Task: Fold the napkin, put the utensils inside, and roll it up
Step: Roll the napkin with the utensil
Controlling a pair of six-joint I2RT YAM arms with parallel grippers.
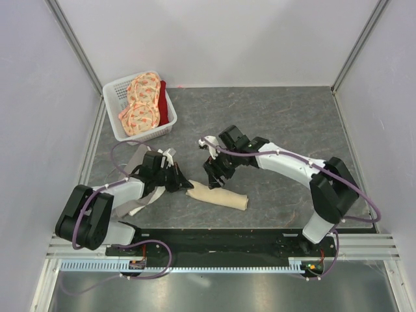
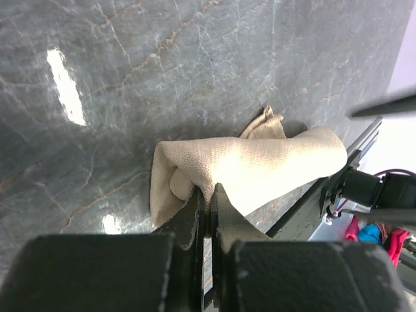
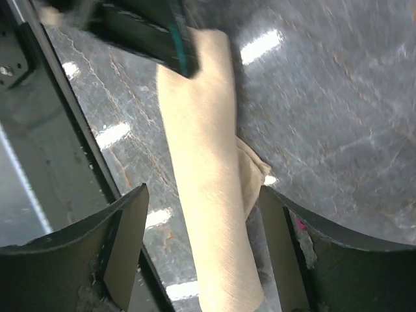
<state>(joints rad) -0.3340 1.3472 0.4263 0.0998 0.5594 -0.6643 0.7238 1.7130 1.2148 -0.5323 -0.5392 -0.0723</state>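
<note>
The beige napkin (image 1: pixel 221 197) lies rolled into a tube on the grey table, close to the near edge. My left gripper (image 1: pixel 184 184) is at the roll's left end. In the left wrist view this gripper (image 2: pixel 209 195) is shut, with a fold of the napkin (image 2: pixel 260 166) pinched at its tips. My right gripper (image 1: pixel 218 179) hovers over the middle of the roll. Its jaws (image 3: pixel 203 195) stand wide open on either side of the napkin (image 3: pixel 205 175), without touching it. A loose corner sticks out from under the roll. The utensils are hidden.
A white basket (image 1: pixel 117 104) with orange floral cloths (image 1: pixel 143 104) and something red stands at the back left. A grey-and-white cloth (image 1: pixel 140 195) lies under the left arm. The black base rail (image 1: pixel 221 237) runs just in front of the roll.
</note>
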